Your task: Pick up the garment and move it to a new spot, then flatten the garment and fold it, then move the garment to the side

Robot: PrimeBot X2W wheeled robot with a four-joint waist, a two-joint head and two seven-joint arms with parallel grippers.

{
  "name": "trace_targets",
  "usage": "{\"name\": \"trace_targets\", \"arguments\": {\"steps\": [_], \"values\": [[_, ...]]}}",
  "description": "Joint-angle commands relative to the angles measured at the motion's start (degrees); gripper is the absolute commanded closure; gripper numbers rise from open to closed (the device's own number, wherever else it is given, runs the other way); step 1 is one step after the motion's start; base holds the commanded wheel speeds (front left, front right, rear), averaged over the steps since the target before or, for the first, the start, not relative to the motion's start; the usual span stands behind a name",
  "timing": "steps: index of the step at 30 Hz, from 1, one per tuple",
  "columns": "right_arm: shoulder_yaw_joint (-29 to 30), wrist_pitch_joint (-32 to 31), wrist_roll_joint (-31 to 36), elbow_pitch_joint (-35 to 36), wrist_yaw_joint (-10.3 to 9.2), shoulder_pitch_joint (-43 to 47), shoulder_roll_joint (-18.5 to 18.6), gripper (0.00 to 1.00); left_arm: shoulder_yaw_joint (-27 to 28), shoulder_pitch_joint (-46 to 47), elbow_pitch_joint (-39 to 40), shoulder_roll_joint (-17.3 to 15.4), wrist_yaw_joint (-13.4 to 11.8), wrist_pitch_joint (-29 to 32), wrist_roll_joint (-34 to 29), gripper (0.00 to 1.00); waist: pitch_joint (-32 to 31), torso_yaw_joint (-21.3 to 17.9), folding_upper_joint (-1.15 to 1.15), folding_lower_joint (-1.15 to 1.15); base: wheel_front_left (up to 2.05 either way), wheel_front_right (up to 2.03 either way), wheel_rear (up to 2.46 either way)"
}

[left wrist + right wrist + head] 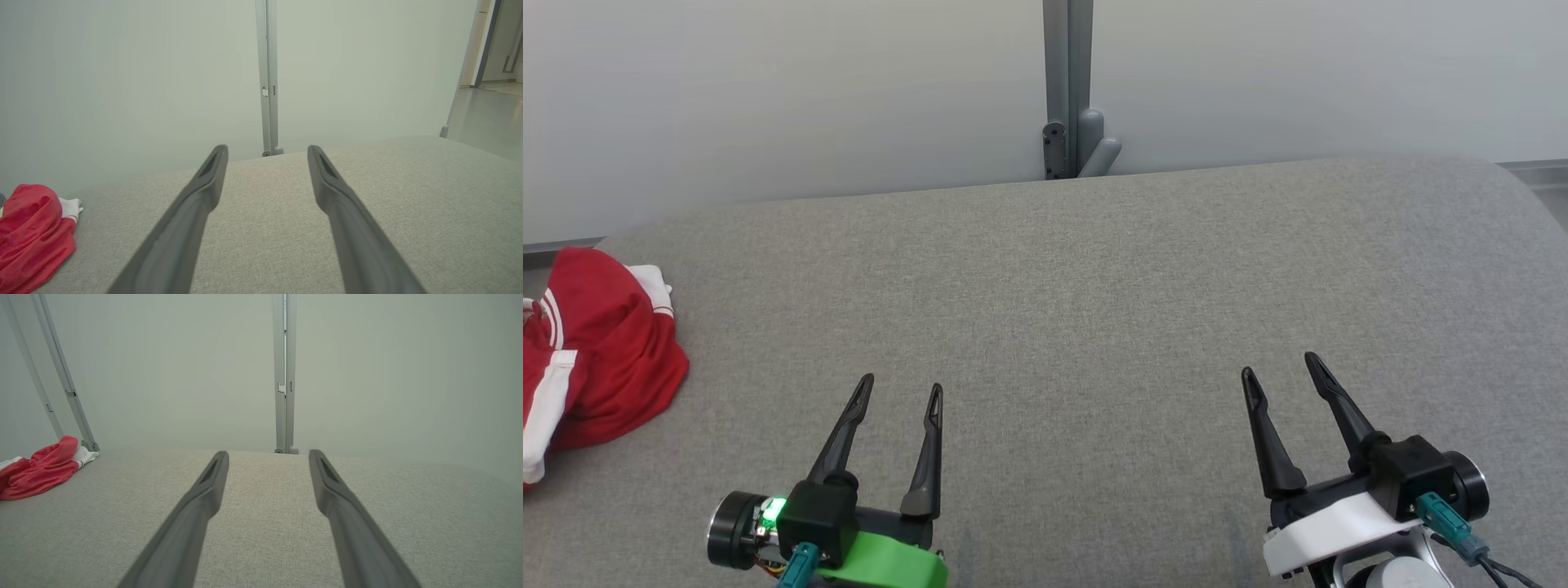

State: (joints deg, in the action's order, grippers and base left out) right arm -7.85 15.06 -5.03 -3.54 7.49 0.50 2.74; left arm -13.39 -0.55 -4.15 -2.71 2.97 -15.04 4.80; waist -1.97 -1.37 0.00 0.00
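Observation:
The garment [596,351] is red with white stripes and lies crumpled at the far left of the grey fabric-covered table [1094,310]. It also appears low at the left as the garment [32,232] in the left wrist view and as the garment [43,467] in the right wrist view. My left gripper [903,385] hovers near the front edge, well right of the garment, open and holding nothing. Farther right, my right gripper [1278,363] is open too, with nothing between its fingers. In their own views the left gripper [267,151] and right gripper [267,455] point toward the far wall.
A pale partition wall runs behind the table, with a grey metal post [1068,90] and a bracket at its middle. Slanted grey posts [61,371] stand behind the garment. An open doorway and floor [486,110] lie beyond the table's right end.

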Motion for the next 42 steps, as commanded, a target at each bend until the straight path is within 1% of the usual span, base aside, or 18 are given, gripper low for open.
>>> {"name": "trace_targets", "arguments": {"steps": [1, 9, 17, 22, 32, 33, 39, 42], "values": [[0.0, 0.2, 0.2, 0.1, 0.01, 0.3, 0.2, 0.00, 0.0, -0.4, -0.2, -0.3, -0.2, -0.2, 0.1, 0.00, 0.0, 0.0, 0.00, 0.00, 0.00, 0.00, 0.00], [-0.1, 0.2, -0.1, 0.2, 0.00, 0.5, 0.2, 0.00, 0.0, -0.1, -0.7, -0.3, -0.2, -0.2, 0.5, 0.00, 0.1, 0.2, 0.00, 0.00, 0.00, 0.00, 0.00], [0.1, 0.2, 0.2, 0.4, 0.00, 1.3, 0.2, 0.00, 0.4, 0.0, -0.9, -0.3, -0.9, -0.2, 1.1, 0.00, 0.6, 3.1, 0.00, 0.00, 0.00, 0.00, 0.00], [-0.5, 0.2, 0.5, 0.5, 0.00, 1.3, 0.2, 0.00, 1.0, -0.4, -0.5, -0.3, -1.5, -0.2, 1.3, 0.00, 0.9, 6.3, 0.00, 0.00, 0.00, 0.00, 0.00], [-1.0, 0.2, 0.8, 0.3, 0.00, 1.6, 0.2, 0.00, 1.7, -1.6, 1.0, -0.3, -2.6, -0.2, 2.5, 0.00, 1.1, 14.8, 0.00, 0.00, 0.00, 0.00, 0.00], [-1.0, 0.2, 0.8, 0.3, 0.00, 1.6, 0.2, 0.00, 1.7, -1.6, 1.0, -0.3, -2.6, -0.2, 2.5, 0.00, 1.1, 14.8, 0.00, 0.00, 0.00, 0.00, 0.00], [-1.9, 0.2, 0.9, 0.2, 0.00, 1.7, 0.2, 0.00, 3.0, -2.2, 1.0, -0.3, -3.4, -0.2, 4.8, 0.00, 1.0, 19.4, 0.00, 0.00, 0.00, 0.00, 0.00], [-2.0, 0.2, 0.9, 0.0, 0.00, 2.2, 0.3, 0.00, 3.7, -2.1, 0.9, -0.3, -3.6, -0.2, 4.9, 0.00, 0.8, 21.5, 0.00, 0.00, 0.00, 0.00, 0.00]]}}
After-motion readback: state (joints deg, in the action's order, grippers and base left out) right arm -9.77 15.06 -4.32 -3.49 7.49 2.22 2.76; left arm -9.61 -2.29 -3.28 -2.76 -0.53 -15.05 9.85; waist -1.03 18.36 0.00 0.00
